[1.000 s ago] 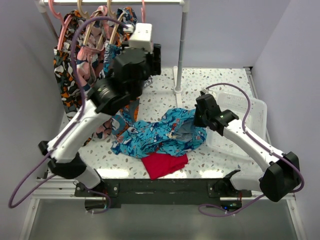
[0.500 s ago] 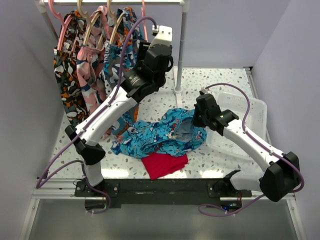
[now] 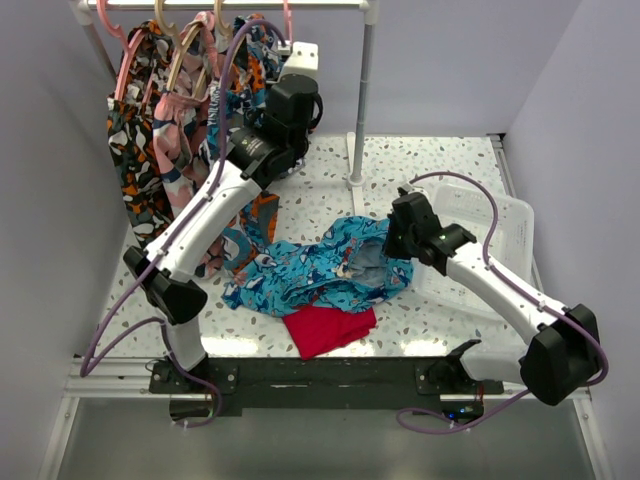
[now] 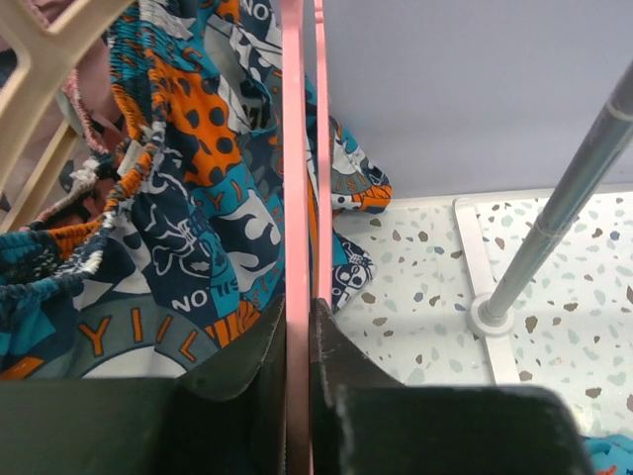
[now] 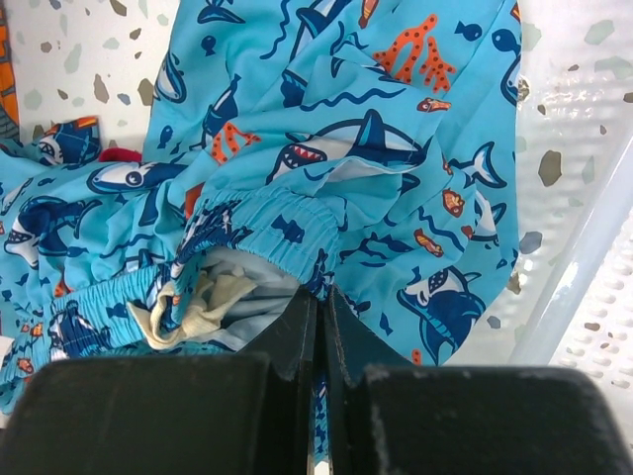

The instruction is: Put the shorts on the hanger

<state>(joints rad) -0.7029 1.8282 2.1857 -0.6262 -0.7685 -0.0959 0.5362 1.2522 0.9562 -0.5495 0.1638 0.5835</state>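
The bright turquoise shark-print fabric shorts (image 3: 318,270) lie crumpled mid-table on the speckled white tabletop (image 3: 440,160), one edge over a plain red cloth (image 3: 330,328). The right gripper (image 5: 318,309) is pinched tight on their gathered elastic waistband, just beside the cream drawstring (image 5: 198,309). Light, limp and likely to sag, they look best held at that thicker band. On the clothes rail (image 3: 230,5), the left gripper (image 4: 299,327) is clamped on the thin pink plastic hanger (image 4: 294,178), beside darker navy-and-orange patterned shorts (image 4: 178,218).
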